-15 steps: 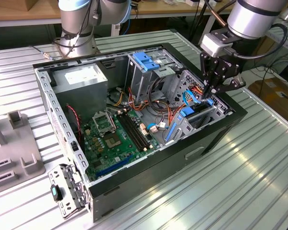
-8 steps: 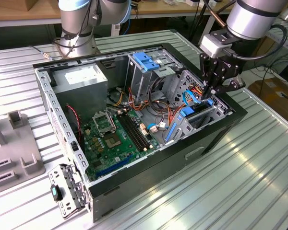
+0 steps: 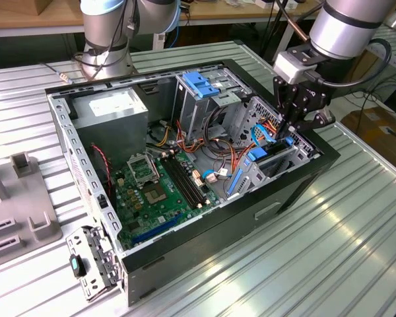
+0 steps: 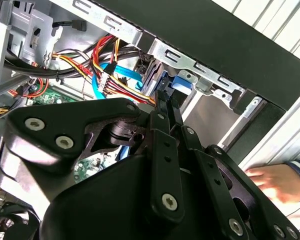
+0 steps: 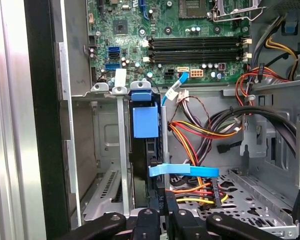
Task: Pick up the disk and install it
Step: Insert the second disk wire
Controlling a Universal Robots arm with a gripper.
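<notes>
Reaching down into the open computer case (image 3: 297,181), the gripper (image 3: 289,134) sits over the drive bay at about 3 o'clock in the exterior view, beside the bundle of coloured cables (image 3: 267,125). The disk (image 5: 146,150) stands on edge in a bay slot, its blue carrier frame and blue tab showing in the first wrist view, with a light-blue flat cable (image 5: 182,171) crossing in front of it. In the second wrist view the fingers (image 4: 166,107) lie close together, tips at the disk's blue edge (image 4: 179,82); whether they clamp it I cannot tell. The motherboard (image 3: 158,191) lies on the case floor toward 8 o'clock from the gripper. A person's hand (image 4: 272,182) rests outside the case wall in the second wrist view.
</notes>
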